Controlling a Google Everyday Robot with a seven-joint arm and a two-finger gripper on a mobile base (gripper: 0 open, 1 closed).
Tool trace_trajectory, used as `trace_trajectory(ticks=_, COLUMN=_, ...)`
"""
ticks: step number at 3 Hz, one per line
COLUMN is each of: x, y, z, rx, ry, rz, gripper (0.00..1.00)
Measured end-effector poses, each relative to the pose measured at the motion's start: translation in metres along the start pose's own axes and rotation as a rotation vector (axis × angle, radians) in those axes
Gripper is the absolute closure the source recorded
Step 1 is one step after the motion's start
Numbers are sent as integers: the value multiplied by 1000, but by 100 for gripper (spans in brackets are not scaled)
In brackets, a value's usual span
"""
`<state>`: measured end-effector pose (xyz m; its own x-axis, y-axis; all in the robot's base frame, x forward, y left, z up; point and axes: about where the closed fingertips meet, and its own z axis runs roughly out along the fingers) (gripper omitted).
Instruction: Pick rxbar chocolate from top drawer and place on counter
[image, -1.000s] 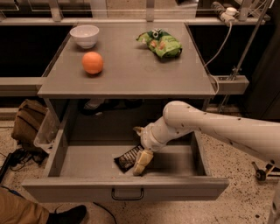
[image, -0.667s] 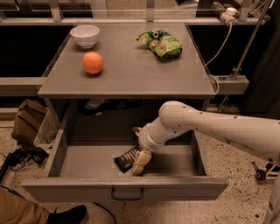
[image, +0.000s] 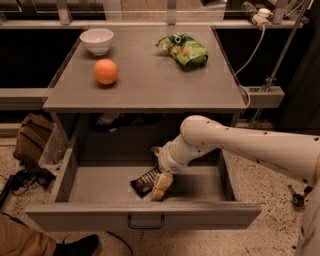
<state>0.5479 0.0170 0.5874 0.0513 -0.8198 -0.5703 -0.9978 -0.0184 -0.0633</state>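
down at 6 o'clock, below the counter (image: 150, 87), inside the open top drawer (image: 75, 220): rxbar chocolate (image: 143, 181), dark wrapper, flat on the drawer floor near the middle, just behind the front panel. reaching in from 3 o'clock: white arm (image: 240, 145), with gripper (image: 161, 186) at the bar's right end, touching it or very nearly so. fully parted, not clamped on the bar. up on the counter: orange (image: 106, 71) at 10 o'clock, white bowl (image: 97, 40) beyond it at 11 o'clock, green snack bag (image: 185, 49) at 1 o'clock, bare grey surface across the centre and near edge.

likely trouble from here, as judgement only:

- slipping: thin, flat wrapper taken by one end, so prone to pivot and drop back into the drawer on the lift.
- skidding: if pressed from above rather than pinched, could slide toward the front panel and wedge there.
- catching: arm's bend close under the counter's front edge. a straight rise could strike that edge and jolt the bar loose. safer to draw out toward 6 o'clock first.
- placing: set down too near the orange, could start it rolling off the counter.
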Motion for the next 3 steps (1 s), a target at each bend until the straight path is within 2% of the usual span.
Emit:
trace_trajectory(ticks=1, x=1, y=1, z=2, rx=-17, ry=-14, rz=4, gripper=0)
trace_trajectory(ticks=2, x=1, y=1, z=2, rx=-18, ry=-14, rz=4, gripper=18)
trace_trajectory(ticks=3, x=1, y=1, z=2, rx=-18, ry=-14, rz=4, gripper=41)
